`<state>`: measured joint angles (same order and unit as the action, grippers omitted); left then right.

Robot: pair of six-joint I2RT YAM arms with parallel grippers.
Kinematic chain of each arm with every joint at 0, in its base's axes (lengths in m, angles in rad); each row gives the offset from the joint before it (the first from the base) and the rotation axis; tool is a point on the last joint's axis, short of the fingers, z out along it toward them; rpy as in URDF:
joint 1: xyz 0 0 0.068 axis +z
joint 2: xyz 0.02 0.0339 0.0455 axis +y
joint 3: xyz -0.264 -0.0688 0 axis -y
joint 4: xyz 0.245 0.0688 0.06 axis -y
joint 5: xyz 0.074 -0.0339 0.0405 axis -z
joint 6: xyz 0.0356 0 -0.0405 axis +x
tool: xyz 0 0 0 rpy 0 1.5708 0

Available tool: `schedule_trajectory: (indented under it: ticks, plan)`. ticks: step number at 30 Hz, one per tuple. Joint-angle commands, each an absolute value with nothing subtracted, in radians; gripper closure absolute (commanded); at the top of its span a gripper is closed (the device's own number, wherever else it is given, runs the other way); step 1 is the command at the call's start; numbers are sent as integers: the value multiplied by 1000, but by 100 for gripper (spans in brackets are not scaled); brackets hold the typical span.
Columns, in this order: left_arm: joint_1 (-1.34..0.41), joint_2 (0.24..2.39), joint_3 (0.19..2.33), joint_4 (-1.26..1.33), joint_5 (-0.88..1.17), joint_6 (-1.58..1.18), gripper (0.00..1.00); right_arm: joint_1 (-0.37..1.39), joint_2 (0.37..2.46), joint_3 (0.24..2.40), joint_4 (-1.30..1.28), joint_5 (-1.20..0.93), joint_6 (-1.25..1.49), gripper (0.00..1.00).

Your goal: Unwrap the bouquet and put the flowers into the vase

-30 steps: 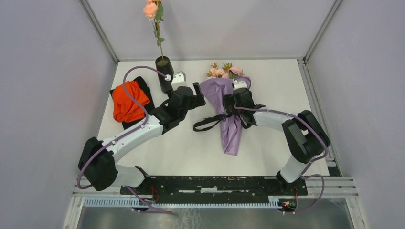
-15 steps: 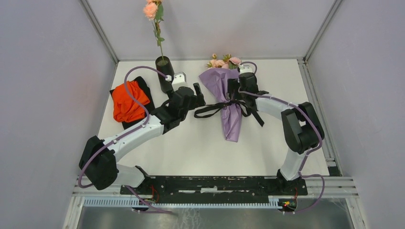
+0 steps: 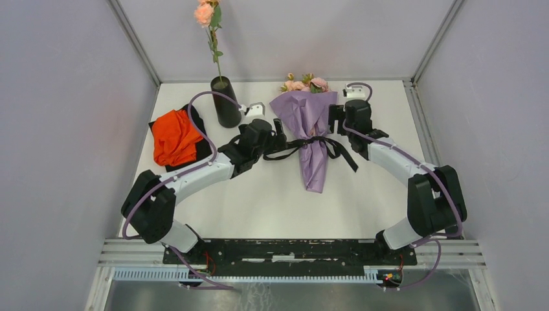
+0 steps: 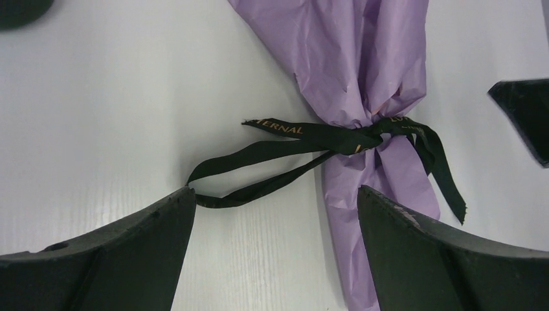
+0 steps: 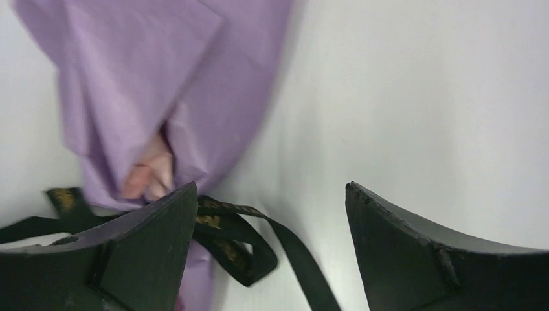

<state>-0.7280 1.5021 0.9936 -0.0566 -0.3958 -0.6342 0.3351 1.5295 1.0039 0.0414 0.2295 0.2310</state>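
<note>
Overhead: one bouquet point(image 3: 315, 126) lies flat to the right of the one vase point(image 3: 226, 107), which holds one rose point(image 3: 205, 13). The left gripper point(image 3: 277, 131) sits nearer the vase and the right gripper point(image 3: 336, 118) farther right. Both gape, empty.

Left wrist: the paper looks light, crinkly and soft. I'd pinch the single black ribbon point(image 4: 259, 152) by its loose loop.

Right wrist: blurred paper, ribbon tails.
</note>
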Motion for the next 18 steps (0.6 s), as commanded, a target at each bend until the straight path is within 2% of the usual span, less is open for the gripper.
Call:
schedule_trajectory:
  ticks: [1,8,18]
  plan:
    - [-729,1509,1022,28,-368,-619,0,328,1520,944,-67,389,162,10]
    - [-727,1503,1012,26,-379,-598,0,295,1531,863,-23,369,157,10]
    - [-728,1474,980,13,-415,-581,0,279,1640,869,52,315,155,10]
